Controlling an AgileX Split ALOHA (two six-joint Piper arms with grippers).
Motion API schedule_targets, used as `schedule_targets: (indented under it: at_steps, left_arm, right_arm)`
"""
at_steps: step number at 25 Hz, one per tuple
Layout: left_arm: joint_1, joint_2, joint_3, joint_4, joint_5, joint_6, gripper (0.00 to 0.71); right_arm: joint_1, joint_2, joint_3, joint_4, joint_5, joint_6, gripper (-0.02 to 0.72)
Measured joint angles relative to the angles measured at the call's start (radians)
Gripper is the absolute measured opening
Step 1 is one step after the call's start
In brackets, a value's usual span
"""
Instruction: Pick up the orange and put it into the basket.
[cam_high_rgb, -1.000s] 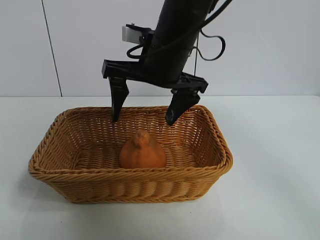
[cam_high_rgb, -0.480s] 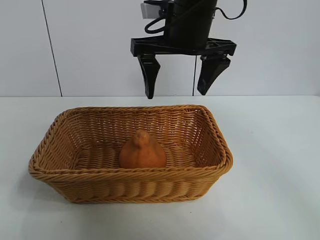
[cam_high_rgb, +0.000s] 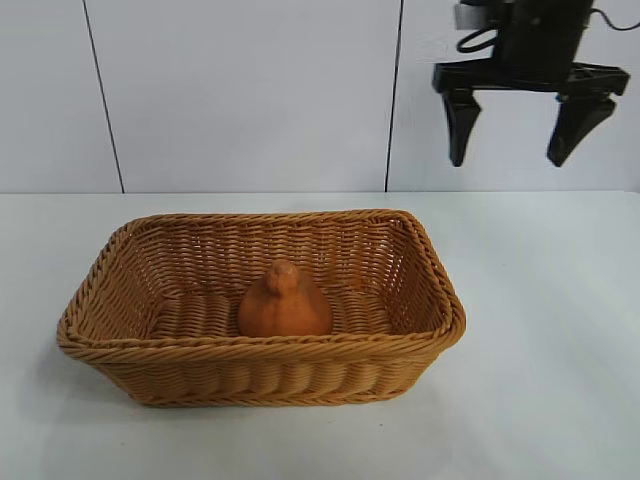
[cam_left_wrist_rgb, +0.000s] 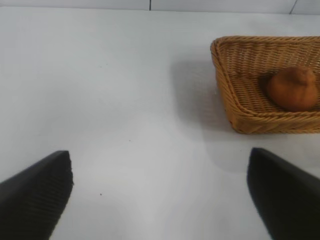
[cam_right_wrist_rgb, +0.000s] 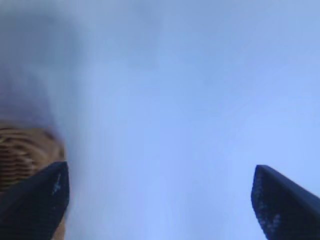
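Observation:
The dull-orange, knob-topped orange (cam_high_rgb: 285, 300) lies inside the tan wicker basket (cam_high_rgb: 250, 348) on the white table, a little in front of its middle. My right gripper (cam_high_rgb: 508, 160) hangs open and empty high above the table, up and to the right of the basket, well clear of its rim. In the right wrist view the right gripper (cam_right_wrist_rgb: 160, 169) shows wide-apart jaws with only a corner of the basket (cam_right_wrist_rgb: 25, 150) beside one finger. The left gripper (cam_left_wrist_rgb: 159, 157) is open over bare table, with the basket (cam_left_wrist_rgb: 222, 75) and orange (cam_left_wrist_rgb: 294, 90) off to one side.
The white table (cam_high_rgb: 540, 350) spreads around the basket on all sides. A pale panelled wall (cam_high_rgb: 250, 90) stands behind it. The left arm is outside the exterior view.
The open right gripper has risen out of the basket and swung to the right, ending high at the upper right. The orange stays put in the basket.

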Motion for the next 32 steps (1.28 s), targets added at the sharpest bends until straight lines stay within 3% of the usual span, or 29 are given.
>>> schedule_targets:
  at_steps: [7, 13, 21, 32]
  left_arm:
    - [0.0, 0.0, 0.0, 0.0, 0.0, 0.0, 0.673]
    - [0.0, 0.0, 0.0, 0.0, 0.0, 0.0, 0.673]
    - [0.0, 0.0, 0.0, 0.0, 0.0, 0.0, 0.673]
    - [0.0, 0.0, 0.0, 0.0, 0.0, 0.0, 0.673]
  right_arm:
    - [-0.132, 0.0, 0.003, -0.001, 0.001, -0.016, 0.683]
    - [-0.143, -0.024, 0.123, -0.002, 0.003, -0.032, 0.683]
    - [-0.143, -0.229, 0.465, 0.001, 0.007, -0.046, 0.683]
    - [-0.143, -0.755, 0.997, 0.011, -0.016, -0.047, 0.683]
